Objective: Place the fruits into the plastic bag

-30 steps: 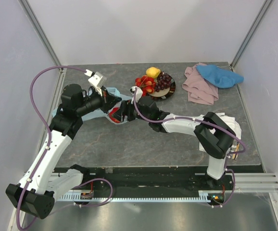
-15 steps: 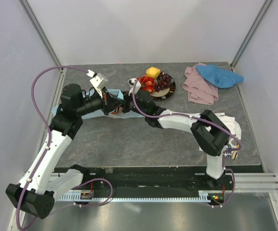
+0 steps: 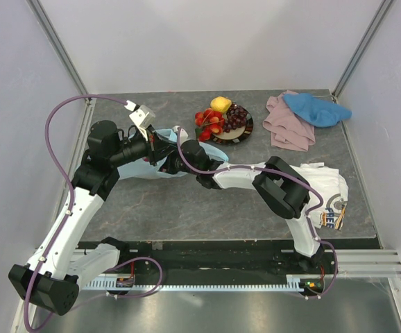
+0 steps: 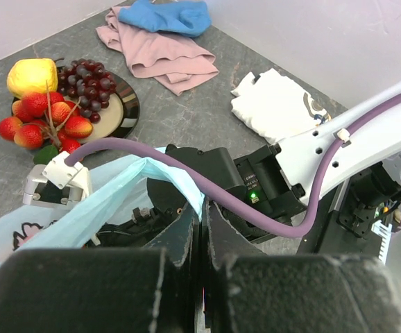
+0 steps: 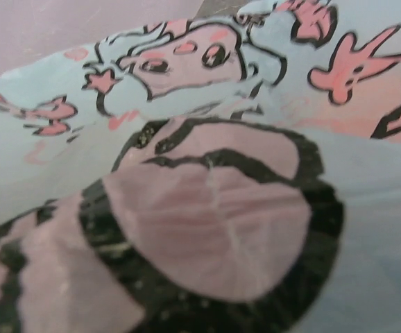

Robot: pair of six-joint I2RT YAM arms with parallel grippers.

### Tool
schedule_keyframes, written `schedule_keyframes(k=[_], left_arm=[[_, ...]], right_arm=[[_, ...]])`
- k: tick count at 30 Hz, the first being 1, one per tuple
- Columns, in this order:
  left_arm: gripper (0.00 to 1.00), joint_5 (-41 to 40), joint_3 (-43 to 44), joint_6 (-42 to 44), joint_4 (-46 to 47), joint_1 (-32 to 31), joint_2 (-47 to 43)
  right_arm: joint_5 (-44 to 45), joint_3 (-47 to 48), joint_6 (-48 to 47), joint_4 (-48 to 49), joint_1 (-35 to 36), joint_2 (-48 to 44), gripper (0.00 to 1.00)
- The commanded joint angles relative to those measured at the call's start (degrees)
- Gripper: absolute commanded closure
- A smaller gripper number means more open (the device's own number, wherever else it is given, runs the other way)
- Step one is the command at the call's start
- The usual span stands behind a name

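Plastic bag (image 3: pixel 145 171) is lying crumpled on the bench (image 3: pixel 186 208), left of the middle. The plate (image 4: pixel 130 104) of fruits (image 3: pixel 221 118) sits at about 2 o'clock from it in the overhead view.

The left gripper (image 4: pixel 202 218) has its fingers pressed together on the bag's rim, holding the mouth up. The right gripper (image 3: pixel 168 165) is poked inside the bag. Its own camera sees nothing but printed film, so I honestly can't tell if those fingers are holding anything.

My worry: that film is thin, slick and floppy. It could slide out of the pinch, or cling round the right wrist and get dragged when the arm backs out.

The lemon (image 4: pixel 30 75) is round and waxy, so it'll probably roll. The grapes (image 4: pixel 86 75) are a loose knobbly bunch, and the strawberries (image 4: pixel 48 114) look soft.
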Motion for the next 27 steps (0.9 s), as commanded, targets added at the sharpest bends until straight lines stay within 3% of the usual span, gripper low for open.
schedule_keyframes(k=[1,5,6,22,27], left_arm=[[0.99,-0.2,1.2,-1.1,2.8,0.2,-0.3],[0.98,-0.2,1.2,-1.0,2.9,0.2,-0.3],[0.98,-0.3,1.2,-1.0,2.9,0.2,-0.3],[0.98,-2.1,0.9,-1.1,2.8,0.2,-0.7],[0.98,-11.8,0.9,-1.0,1.1,0.2,-2.2]], right_arm=[[-0.2,3.2,-1.1,0.5,-0.2,0.4,0.18],[0.3,3.3,-1.9,-0.3,-0.2,0.2,0.12],[0.3,3.2,-2.0,-0.4,-0.2,0.3,0.02],[-0.3,-1.3,-3.3,1.3,-0.2,-4.5,0.02],[0.5,-9.5,-3.7,4.0,-0.2,-11.4,0.04]])
